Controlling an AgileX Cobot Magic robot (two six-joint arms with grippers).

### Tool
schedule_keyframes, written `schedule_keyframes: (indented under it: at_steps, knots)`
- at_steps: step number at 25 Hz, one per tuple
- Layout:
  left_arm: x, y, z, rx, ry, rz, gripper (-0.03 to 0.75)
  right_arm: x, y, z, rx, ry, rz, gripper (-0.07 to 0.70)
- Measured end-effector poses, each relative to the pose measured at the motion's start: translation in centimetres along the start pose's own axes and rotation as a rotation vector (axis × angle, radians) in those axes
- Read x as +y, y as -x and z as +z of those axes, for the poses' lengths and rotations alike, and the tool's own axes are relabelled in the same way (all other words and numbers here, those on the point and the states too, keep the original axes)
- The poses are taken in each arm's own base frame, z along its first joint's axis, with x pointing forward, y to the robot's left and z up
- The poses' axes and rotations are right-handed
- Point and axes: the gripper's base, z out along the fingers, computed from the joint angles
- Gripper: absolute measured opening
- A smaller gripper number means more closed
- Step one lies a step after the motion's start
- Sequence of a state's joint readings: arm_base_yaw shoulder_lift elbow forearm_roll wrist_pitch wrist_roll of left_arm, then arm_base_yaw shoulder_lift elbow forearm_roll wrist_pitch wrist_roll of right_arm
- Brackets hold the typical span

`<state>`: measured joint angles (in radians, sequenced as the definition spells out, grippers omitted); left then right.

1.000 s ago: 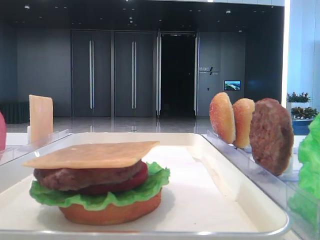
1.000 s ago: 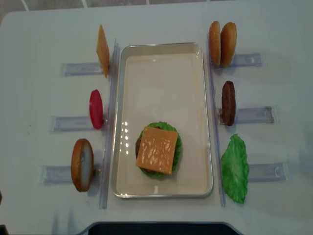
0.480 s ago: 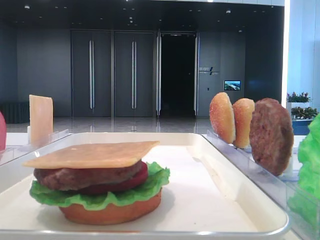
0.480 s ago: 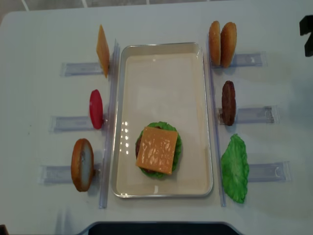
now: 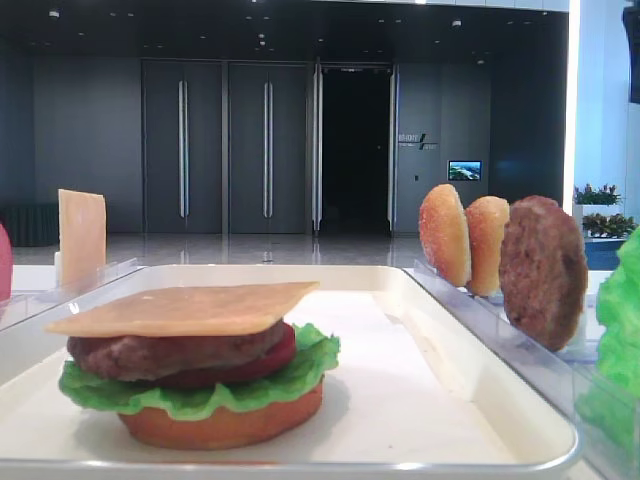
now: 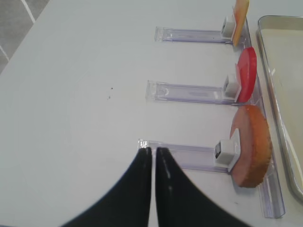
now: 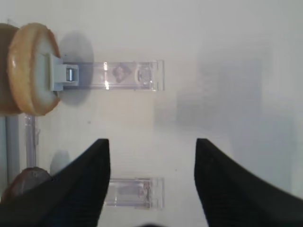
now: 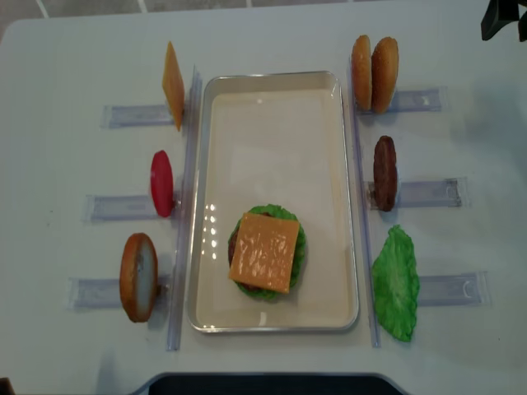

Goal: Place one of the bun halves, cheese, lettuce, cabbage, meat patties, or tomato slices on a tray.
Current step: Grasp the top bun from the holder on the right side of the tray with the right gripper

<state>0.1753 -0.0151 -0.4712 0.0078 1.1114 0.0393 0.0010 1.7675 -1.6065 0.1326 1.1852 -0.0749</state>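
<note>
On the cream tray [image 8: 272, 81] a stack sits near the front: bun base, lettuce [image 5: 205, 395], tomato, patty, with a cheese slice [image 8: 264, 252] on top. Right of the tray, a speckled bun half [image 8: 361, 72] and a more orange bun [image 8: 384, 74] stand on edge in a rack. A meat patty [image 8: 384, 173] and a lettuce leaf [image 8: 396, 282] stand nearer. My right gripper [image 7: 151, 142] is open and empty, over the table right of the buns. My left gripper [image 6: 152, 149] is shut on nothing, at the outer end of a left rack.
Left of the tray stand a cheese slice [image 8: 173, 85], a tomato slice [image 8: 162, 183] and an orange-brown bun [image 8: 138, 276], each in a clear rack. Clear rack strips [image 8: 428, 192] run outward on both sides. The right arm's dark body [image 8: 504, 18] shows at the overhead view's top right corner.
The right arm has come into the overhead view at the right edge and moved toward the far corner. The food and tray have not moved.
</note>
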Motion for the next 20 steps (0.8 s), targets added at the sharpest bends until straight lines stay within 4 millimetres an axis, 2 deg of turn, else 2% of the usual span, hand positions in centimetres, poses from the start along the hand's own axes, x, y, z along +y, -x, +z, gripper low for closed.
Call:
schedule_keyframes:
  at_steps: [7, 14, 16, 20]
  knots:
    - [0.0, 0.0, 0.0, 0.0, 0.0, 0.0, 0.001, 1.2, 2.2, 2.2, 0.031, 0.026, -0.028, 0.409]
    - [0.0, 0.0, 0.0, 0.0, 0.0, 0.0, 0.0, 1.7, 2.4, 2.5, 0.036, 0.028, -0.018, 0.409]
    - [0.0, 0.0, 0.0, 0.0, 0.0, 0.0, 0.0, 2.2, 2.4, 2.5, 0.038, 0.025, -0.014, 0.409]
    - [0.0, 0.0, 0.0, 0.0, 0.0, 0.0, 0.0, 4.6, 2.3, 2.6, 0.042, 0.032, -0.017, 0.409]
